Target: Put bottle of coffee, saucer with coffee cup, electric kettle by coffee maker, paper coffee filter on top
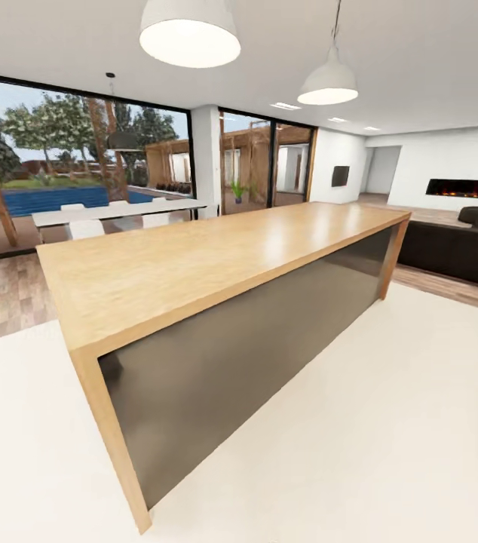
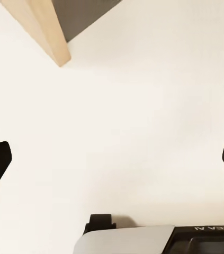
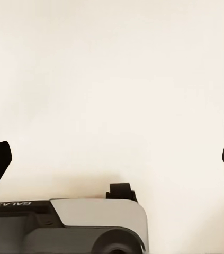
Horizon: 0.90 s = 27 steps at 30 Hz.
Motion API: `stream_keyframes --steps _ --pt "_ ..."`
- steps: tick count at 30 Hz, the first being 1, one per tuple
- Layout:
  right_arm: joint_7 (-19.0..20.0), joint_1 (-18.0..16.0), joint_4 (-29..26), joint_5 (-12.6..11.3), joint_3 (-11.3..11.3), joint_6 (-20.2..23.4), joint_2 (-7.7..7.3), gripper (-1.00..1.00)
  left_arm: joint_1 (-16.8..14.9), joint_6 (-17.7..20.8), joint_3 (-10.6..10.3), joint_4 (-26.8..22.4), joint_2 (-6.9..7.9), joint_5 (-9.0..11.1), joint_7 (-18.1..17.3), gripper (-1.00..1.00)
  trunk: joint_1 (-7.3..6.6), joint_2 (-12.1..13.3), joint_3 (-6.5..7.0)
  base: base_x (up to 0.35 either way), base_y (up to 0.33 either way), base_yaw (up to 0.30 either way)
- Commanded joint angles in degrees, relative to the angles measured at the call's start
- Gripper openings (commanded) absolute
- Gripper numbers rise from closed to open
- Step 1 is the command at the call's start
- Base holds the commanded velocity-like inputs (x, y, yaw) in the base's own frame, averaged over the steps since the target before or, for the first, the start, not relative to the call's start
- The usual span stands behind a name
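Though perhaps bare, wooden island (image 1: 194, 264); pale floor (image 1: 390, 422)

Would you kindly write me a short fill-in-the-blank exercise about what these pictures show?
1. The long island has a top made of light ____.
2. Above the island hang ____ white pendant lamps.
3. The left hand hangs over the pale ____, its fingers spread wide.
4. Beyond the big windows lies a blue ____.

Missing words: wood; two; floor; pool
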Motion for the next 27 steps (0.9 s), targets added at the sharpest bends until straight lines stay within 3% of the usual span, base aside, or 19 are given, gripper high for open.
stream_keyframes --steps 1,27 --pt "0.01 -0.01 -0.04 -0.06 -0.07 0.0 0.03 1.0 -0.02 -0.18 0.01 0.02 0.01 0.02 -0.07 1.0 -0.23 0.38 0.09 0.0 0.0 -0.3" --pt "-0.07 -0.01 -0.04 -0.06 -0.07 0.0 0.0 1.0 -0.02 -0.18 0.01 0.02 0.01 0.02 -0.03 1.0 -5.94 10.81 3.95 0.0 0.0 -0.3"
